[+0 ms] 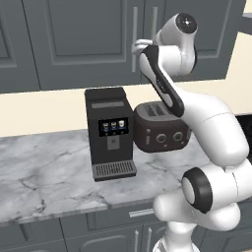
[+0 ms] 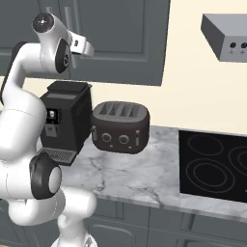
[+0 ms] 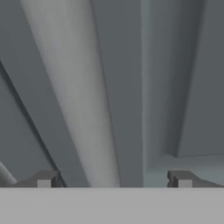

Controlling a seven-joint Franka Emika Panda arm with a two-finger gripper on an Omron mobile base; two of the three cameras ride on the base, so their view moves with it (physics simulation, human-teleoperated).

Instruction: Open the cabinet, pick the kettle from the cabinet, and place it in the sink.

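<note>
Gripper: the gripper (image 3: 113,179) stands with its fingers spread wide and nothing between them but air; in the hand view the two dark fingertips (image 3: 43,179) rise at the bottom, one to each side.
Handle: a long silver bar handle (image 3: 74,96) runs straight ahead of the hand, between the two fingertips and slightly toward the left one, close in front of them but not yet pinched.
Cabinet: the cabinet (image 1: 78,39) is directly before the hand, its doors shut; the bar belongs to one of the doors at the centre seam.
Kettle: not seen; by the task it should sit behind the closed doors, so beyond the hand.
Handling of the door: judged stiff and rigid, a hinged panel that will swing on an arc rather than pull straight out.
Handling of the bar: smooth, round metal, likely slippery, so a firm squeeze across its width is advised.
Where to hold: the middle stretch of the bar, fingers either side of it.
Below the hand: a black coffee machine (image 1: 109,133) and a dark brown toaster (image 1: 160,127) stand on the marble counter (image 1: 44,167).
</note>
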